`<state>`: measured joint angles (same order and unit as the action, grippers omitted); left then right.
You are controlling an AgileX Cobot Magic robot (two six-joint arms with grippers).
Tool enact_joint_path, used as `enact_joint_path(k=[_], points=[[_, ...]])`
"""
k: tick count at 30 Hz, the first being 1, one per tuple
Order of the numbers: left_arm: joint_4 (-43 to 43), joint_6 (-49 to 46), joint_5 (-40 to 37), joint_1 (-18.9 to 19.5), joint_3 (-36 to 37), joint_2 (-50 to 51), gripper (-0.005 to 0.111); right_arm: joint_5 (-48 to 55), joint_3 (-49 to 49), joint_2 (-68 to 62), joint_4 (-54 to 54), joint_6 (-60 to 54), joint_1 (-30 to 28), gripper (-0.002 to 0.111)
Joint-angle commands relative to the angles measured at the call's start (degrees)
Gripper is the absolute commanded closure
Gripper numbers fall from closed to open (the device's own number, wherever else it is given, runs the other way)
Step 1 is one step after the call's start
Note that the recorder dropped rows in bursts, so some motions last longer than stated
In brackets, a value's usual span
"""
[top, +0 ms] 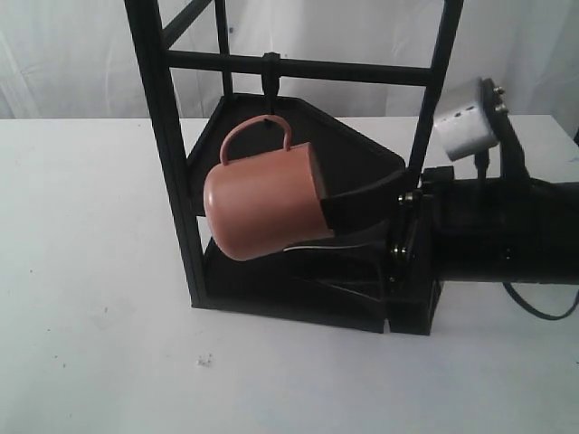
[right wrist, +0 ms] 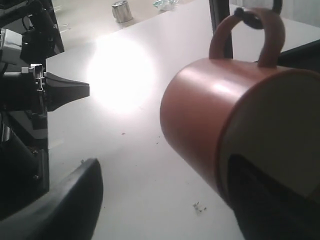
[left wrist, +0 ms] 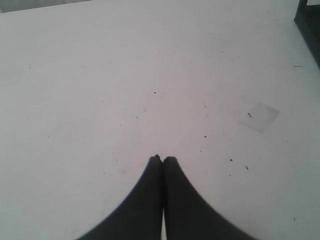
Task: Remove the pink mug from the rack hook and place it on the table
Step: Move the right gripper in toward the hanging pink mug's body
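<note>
**Desk:** Right gripper (right wrist: pixel 162 167) first: clamped or not?

**Photo:** Not clamped. Fingers (right wrist: pixel 75 200) spread wide, one poked into the mouth of the pink mug (top: pixel 262 203), the other outside and apart from the wall. Looks posed to pinch the mug's wall between them, a surer hold than the thin loop.

**Desk:** And the mug itself?

**Photo:** Centre of the exterior frame, clear of the table (top: pixel 90 289), hanging by its handle (top: pixel 256 120) from the rack hook (top: pixel 270 86) under the crossbar (top: pixel 344 70). Lying almost on its side, mouth turned right toward the arm; hence the sideways entry from the frame's right edge.

**Desk:** Behind it?

**Photo:** Black rack (top: pixel 165 136), with dark shelves (top: pixel 362 172) behind and below the mug. Probably calls for a lift and a slide off the hook tip before any lowering; otherwise a risk of snagging the loop.

**Desk:** Farthest off?

**Photo:** Left gripper (left wrist: pixel 162 160), fingers pressed together on nothing, poised over white tabletop, only a corner of the rack at the frame's upper right. Apparently parked out of the way.
</note>
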<state>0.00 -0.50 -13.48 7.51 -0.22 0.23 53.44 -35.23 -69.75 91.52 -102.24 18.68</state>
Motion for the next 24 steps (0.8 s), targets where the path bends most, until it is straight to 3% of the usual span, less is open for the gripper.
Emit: enact_joint_path(k=[1,7,12,17,24], points=[[0.0,0.5,0.1,-0.2,0.2,-0.2,0.107,-0.2,-0.3,-2.5,1.3,-1.6,2.8,0.043],[0.0,0.5,0.1,-0.2,0.2,-0.2,0.107,-0.4,-0.3,-4.4,1.6,-6.1,5.3,0.043],[0.0,0.5,0.1,-0.2,0.2,-0.2,0.107,-4.4,-0.3,-6.0,8.4,-11.3,5.3,0.043],[0.3,0.5,0.1,-0.2,0.2,-0.2,0.107,-0.4,-0.3,-9.0,8.4,-14.0,5.3,0.043],[0.3,0.5,0.1,-0.2,0.2,-0.2,0.107,0.6,-1.4,-10.4,8.4,-14.1,5.3,0.051]])
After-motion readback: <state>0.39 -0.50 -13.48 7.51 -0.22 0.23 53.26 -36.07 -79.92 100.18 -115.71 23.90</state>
